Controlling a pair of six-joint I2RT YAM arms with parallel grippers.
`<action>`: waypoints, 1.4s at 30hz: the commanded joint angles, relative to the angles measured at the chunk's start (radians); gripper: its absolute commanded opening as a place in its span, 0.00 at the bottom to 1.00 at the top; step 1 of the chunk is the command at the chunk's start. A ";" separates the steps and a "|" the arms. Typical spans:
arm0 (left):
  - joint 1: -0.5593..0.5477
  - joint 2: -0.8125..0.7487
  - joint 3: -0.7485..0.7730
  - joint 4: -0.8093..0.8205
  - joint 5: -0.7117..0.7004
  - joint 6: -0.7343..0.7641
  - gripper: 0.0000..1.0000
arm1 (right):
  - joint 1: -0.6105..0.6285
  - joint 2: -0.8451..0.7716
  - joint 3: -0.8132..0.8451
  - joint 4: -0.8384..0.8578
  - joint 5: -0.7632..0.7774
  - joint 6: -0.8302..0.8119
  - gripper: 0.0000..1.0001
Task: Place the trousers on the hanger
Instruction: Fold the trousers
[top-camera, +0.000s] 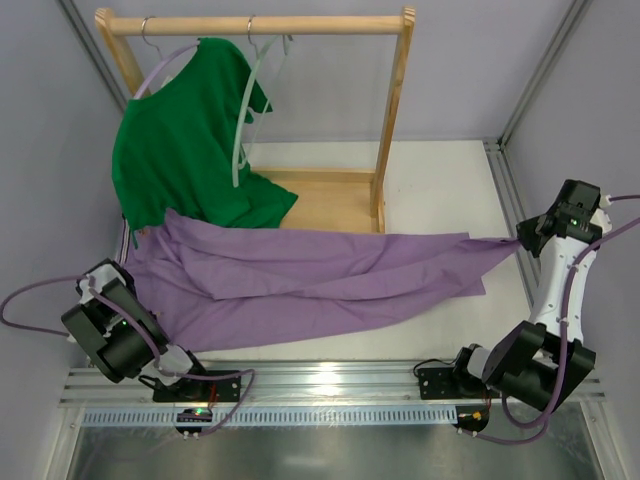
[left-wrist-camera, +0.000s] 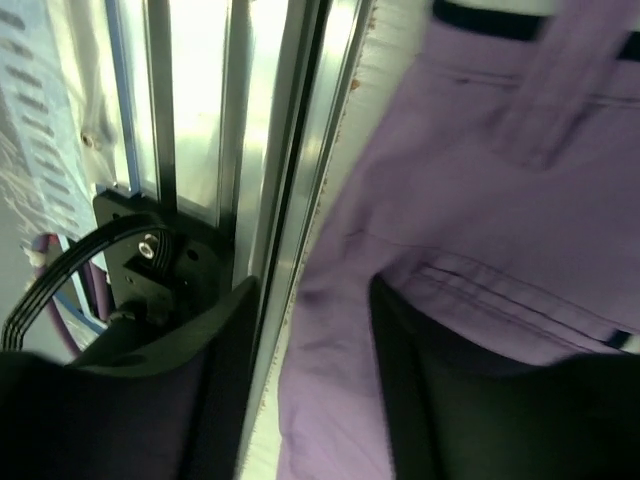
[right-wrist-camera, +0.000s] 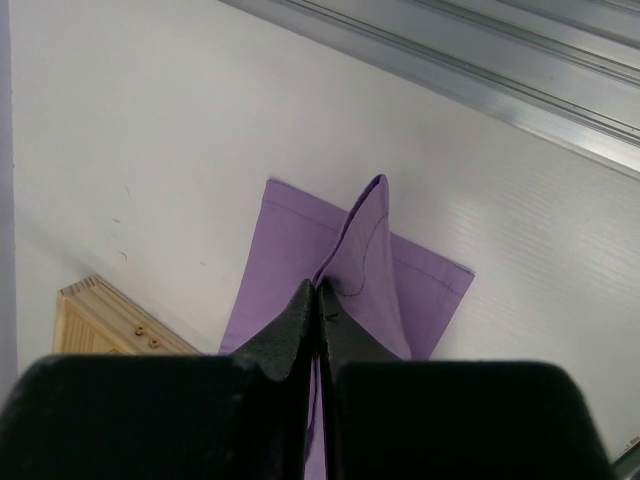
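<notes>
The lilac trousers (top-camera: 300, 280) lie spread across the table from left to right. My right gripper (right-wrist-camera: 317, 290) is shut on the hem of one trouser leg (right-wrist-camera: 375, 260), at the table's right edge (top-camera: 522, 240). My left gripper (left-wrist-camera: 312, 400) is over the waist end of the trousers (left-wrist-camera: 450, 200), near the front left. Its jaws stand apart, with lilac cloth lying loose between the fingers (left-wrist-camera: 235, 370). The pale grey-green hanger (top-camera: 243, 110) hangs bare on the rail of the wooden rack, to the right of the green shirt.
A dark green T-shirt (top-camera: 175, 150) on a lavender hanger (top-camera: 160, 68) hangs on the wooden rack (top-camera: 390, 120) at the back and drapes onto the trousers. An aluminium rail (left-wrist-camera: 290, 150) runs along the near edge by the left arm's base (top-camera: 185, 388).
</notes>
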 joint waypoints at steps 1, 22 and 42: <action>0.010 0.044 -0.012 0.061 -0.032 -0.004 0.45 | -0.014 0.020 0.019 0.017 0.044 -0.028 0.04; 0.009 -0.217 0.211 0.058 -0.043 0.176 0.01 | -0.091 0.084 0.128 -0.173 0.228 -0.034 0.04; 0.012 -0.066 0.028 -0.030 0.045 0.000 0.83 | -0.090 0.175 -0.019 0.071 0.038 -0.062 0.09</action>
